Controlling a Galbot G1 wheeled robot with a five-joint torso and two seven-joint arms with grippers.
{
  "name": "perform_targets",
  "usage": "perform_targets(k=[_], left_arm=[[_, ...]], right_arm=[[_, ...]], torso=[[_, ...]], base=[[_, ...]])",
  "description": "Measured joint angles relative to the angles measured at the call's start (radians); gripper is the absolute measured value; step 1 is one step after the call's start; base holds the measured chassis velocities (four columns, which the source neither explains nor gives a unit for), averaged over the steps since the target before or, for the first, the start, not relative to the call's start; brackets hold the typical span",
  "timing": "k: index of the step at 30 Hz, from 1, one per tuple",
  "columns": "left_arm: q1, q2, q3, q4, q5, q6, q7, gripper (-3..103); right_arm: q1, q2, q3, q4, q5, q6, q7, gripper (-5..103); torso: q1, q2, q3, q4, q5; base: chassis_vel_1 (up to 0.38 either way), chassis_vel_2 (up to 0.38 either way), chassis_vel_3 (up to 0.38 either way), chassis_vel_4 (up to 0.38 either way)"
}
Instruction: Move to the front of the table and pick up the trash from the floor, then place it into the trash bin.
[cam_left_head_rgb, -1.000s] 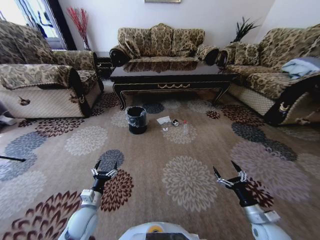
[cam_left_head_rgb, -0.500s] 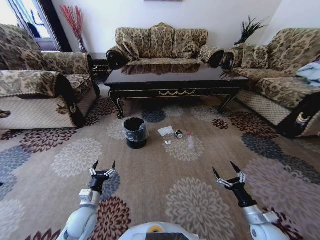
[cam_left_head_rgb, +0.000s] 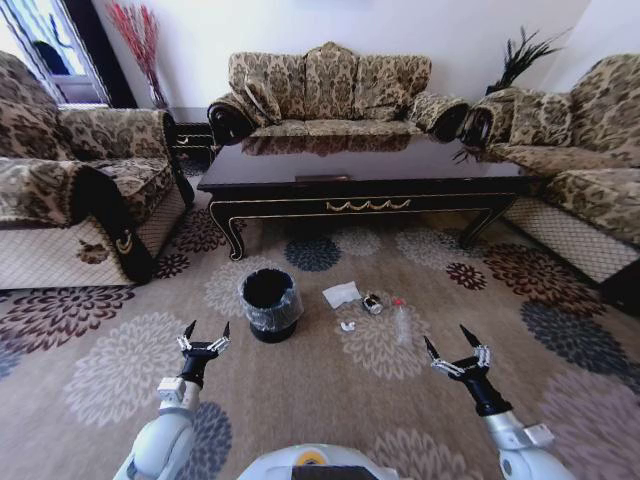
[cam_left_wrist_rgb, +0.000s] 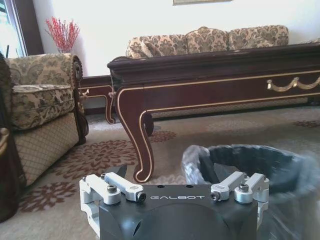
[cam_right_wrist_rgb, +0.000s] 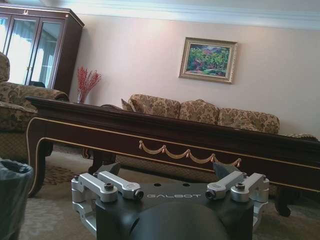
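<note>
- Floral carpet (cam_left_head_rgb: 330, 400), bearing all items.
- Trash bin (cam_left_head_rgb: 270, 304), upright, before the table (cam_left_head_rgb: 360, 178).
- Beside the bin: crumpled white paper (cam_left_head_rgb: 341, 294), dark can, white scrap (cam_left_head_rgb: 347, 326), clear bottle (cam_left_head_rgb: 402, 320).

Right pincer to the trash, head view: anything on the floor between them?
Nothing. In the head view, just bare patterned carpet lies between the open right pincer and the trash.

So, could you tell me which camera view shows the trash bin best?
The head view: the whole trash bin stands on the carpet beside the litter. The left wrist view catches its rim up close; the right wrist view catches just an edge.
</note>
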Motion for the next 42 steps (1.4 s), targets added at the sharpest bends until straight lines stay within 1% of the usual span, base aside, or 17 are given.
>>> perform_targets(k=[7, 8, 9, 10, 13, 14, 15, 18, 19, 20, 21, 24, 25, 27, 30, 35, 42], left_arm=[[0.005, 0.009, -0.001, -0.031, -0.006, 0.031, -0.011, 98], [0.005, 0.014, -0.001, -0.042, -0.009, 0.049, -0.019, 98], [0.0, 0.027, -0.003, -0.059, -0.026, 0.092, -0.035, 98], [0.0, 0.027, -0.003, -0.059, -0.026, 0.092, -0.035, 98], [-0.015, 0.06, -0.004, -0.102, -0.091, 0.191, -0.07, 97], [-0.034, 0.09, -0.002, -0.144, -0.17, 0.277, -0.105, 97], [-0.034, 0.09, -0.002, -0.144, -0.17, 0.277, -0.105, 97], [-0.106, 0.147, 0.015, -0.196, -0.352, 0.437, -0.186, 92], [-0.149, 0.179, 0.025, -0.204, -0.449, 0.524, -0.23, 87], [-0.149, 0.179, 0.025, -0.204, -0.449, 0.524, -0.23, 87], [-0.188, 0.208, 0.031, -0.206, -0.527, 0.585, -0.262, 81], [-0.248, 0.293, 0.03, -0.2, -0.648, 0.708, -0.324, 78], [-0.248, 0.293, 0.03, -0.2, -0.648, 0.708, -0.324, 78], [-0.261, 0.337, 0.03, -0.167, -0.654, 0.737, -0.342, 80], [-0.267, 0.348, 0.037, -0.138, -0.652, 0.741, -0.343, 80], [-0.289, 0.324, 0.044, -0.103, -0.716, 0.743, -0.351, 81], [-0.296, 0.312, 0.045, -0.14, -0.719, 0.722, -0.307, 82]], right_arm=[[0.007, 0.002, -0.007, -0.008, 0.0, 0.015, 0.008, 100], [0.007, 0.004, -0.008, -0.01, 0.0, 0.016, 0.008, 100], [0.007, 0.008, -0.009, -0.014, -0.001, 0.018, 0.008, 100], [0.007, 0.008, -0.009, -0.014, -0.001, 0.018, 0.008, 100], [0.007, 0.013, -0.01, -0.02, -0.005, 0.022, 0.006, 100], [0.007, 0.015, -0.01, -0.023, -0.006, 0.024, 0.005, 100], [0.007, 0.015, -0.01, -0.023, -0.006, 0.024, 0.005, 100], [0.006, 0.02, -0.01, -0.026, -0.01, 0.028, 0.003, 100], [0.005, 0.022, -0.01, -0.026, -0.011, 0.029, 0.003, 100], [0.005, 0.022, -0.01, -0.026, -0.011, 0.029, 0.003, 100], [0.003, 0.024, -0.01, -0.026, -0.013, 0.029, 0.002, 100], [0.013, 0.015, -0.019, -0.031, -0.014, 0.03, 0.002, 100], [0.013, 0.015, -0.019, -0.031, -0.014, 0.03, 0.002, 100], [0.023, 0.005, -0.029, -0.039, -0.015, 0.03, 0.002, 100], [0.031, 0.0, -0.042, -0.048, -0.015, 0.03, 0.002, 100], [0.057, -0.017, -0.073, -0.055, -0.019, 0.025, 0.006, 100], [0.06, -0.026, -0.079, -0.053, -0.025, 0.013, 0.022, 100]], torso=[[0.001, 0.0, 0.001, 0.0002, -0.0002], [0.0, 0.0, 0.0, 0.0, -0.0003], [0.0, 0.0, 0.0, -0.0001, -0.0003], [0.0, 0.0, 0.0, -0.0001, -0.0003], [0.0, 0.0, 0.0, -0.0001, -0.0003], [0.0, 0.0, 0.0, -0.0003, -0.0002], [0.0, 0.0, 0.0, -0.0003, -0.0002], [0.0, 0.0, 0.0, -0.0002, -0.0003], [0.0, 0.0, 0.0, -0.0003, -0.0005], [0.0, 0.0, 0.0, -0.0003, -0.0005], [0.0, 0.0, 0.0, -0.0003, -0.0008], [0.0, 0.0, 0.0, -0.0007, -0.0005], [0.0, 0.0, 0.0, -0.0007, -0.0005], [0.0, 0.0, 0.0, 0.0003, -0.0001], [0.0, 0.0, 0.0, 0.0, -0.0006], [0.0, 0.0, 0.0, 0.0002, -0.0004], [0.0, 0.0, 0.0, -0.0002, -0.0002]], base=[[-0.214, 0.2, 0.181, -0.191], [-0.045, 0.084, 0.003, -0.016], [0.0, 0.0, 0.0, 0.0], [0.0, 0.0, 0.0, 0.0], [0.054, -0.066, -0.045, 0.054], [0.052, -0.044, -0.017, 0.065], [0.052, -0.044, -0.017, 0.065], [0.0, 0.0, 0.0, 0.0], [0.0, 0.0, 0.0, 0.0], [0.0, 0.0, 0.0, 0.0], [0.0, 0.0, 0.0, 0.0], [0.0, 0.0, 0.0, 0.0], [0.0, 0.0, 0.0, 0.0], [0.0, 0.0, 0.0, 0.0], [0.0, 0.0, 0.0, 0.0], [0.0, 0.0, 0.0, 0.0], [0.0, 0.0, 0.0, 0.0]])
